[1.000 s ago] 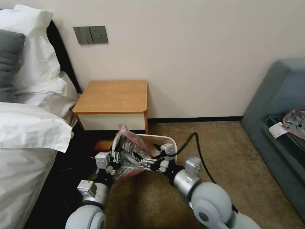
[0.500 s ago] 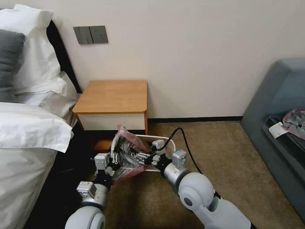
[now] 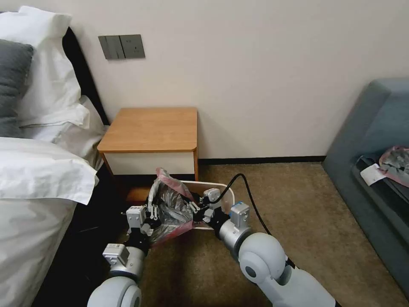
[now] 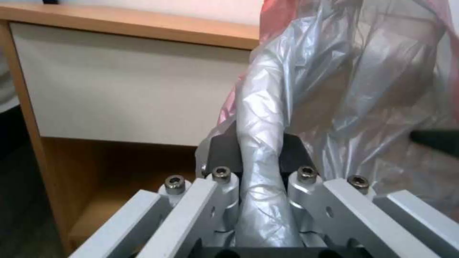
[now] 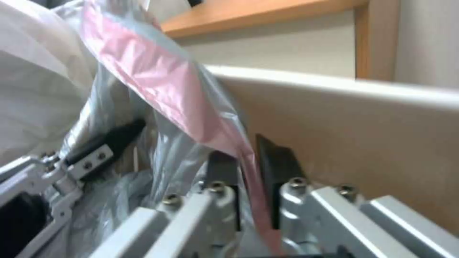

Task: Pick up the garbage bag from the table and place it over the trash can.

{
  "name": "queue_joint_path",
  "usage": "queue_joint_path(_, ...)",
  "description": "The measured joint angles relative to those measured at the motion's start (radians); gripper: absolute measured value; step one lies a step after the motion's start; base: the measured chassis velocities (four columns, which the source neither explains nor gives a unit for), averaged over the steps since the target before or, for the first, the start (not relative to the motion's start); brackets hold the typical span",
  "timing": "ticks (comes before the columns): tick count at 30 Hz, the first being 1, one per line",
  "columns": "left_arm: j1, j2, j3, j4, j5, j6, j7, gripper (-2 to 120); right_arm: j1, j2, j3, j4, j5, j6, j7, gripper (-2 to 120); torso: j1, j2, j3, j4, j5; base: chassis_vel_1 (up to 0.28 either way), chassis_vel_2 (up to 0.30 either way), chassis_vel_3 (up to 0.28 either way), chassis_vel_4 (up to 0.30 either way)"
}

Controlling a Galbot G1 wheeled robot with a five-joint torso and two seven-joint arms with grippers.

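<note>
The right hand point(image 3: 197, 209) has slid in closer to the left hand point(image 3: 152, 212), both pinched tight on the garbage bag point(image 3: 170, 204) above the trash can point(image 3: 228, 194), so the bag isn't stretched over the rim yet.

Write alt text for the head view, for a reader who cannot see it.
Both grippers hold the garbage bag at the trash can on the carpet: the left gripper pinches the bag's left side, the right gripper its pink rim. Behind stands the table, between a bed and a sofa.
</note>
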Motion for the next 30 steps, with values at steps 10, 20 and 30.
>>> queue_joint_path(10, -0.002, -0.003, 0.005, 0.005, 0.0, -0.001, 0.0, 9, -0.017, 0.015, -0.01, -0.006, -0.032, 0.007, -0.013, 0, 0.0, 0.0, 0.0, 0.0, 0.0, 0.0, 0.0, 0.0, 0.0)
queue_joint_path(20, -0.004, 0.001, -0.006, 0.016, 0.0, -0.002, -0.004, 9, -0.034, -0.007, -0.006, 0.024, -0.102, 0.044, -0.036, 0, 0.0, 0.0, 0.0, 0.0, -0.0001, 0.0, 0.0, 0.0, 0.0)
queue_joint_path(30, -0.004, -0.001, -0.004, 0.026, 0.004, -0.002, -0.011, 9, -0.031, -0.044, 0.106, 0.064, -0.103, 0.074, -0.056, 0, 0.0, 0.0, 0.0, 0.0, 0.0, 0.0, 0.0, 0.0, 0.0)
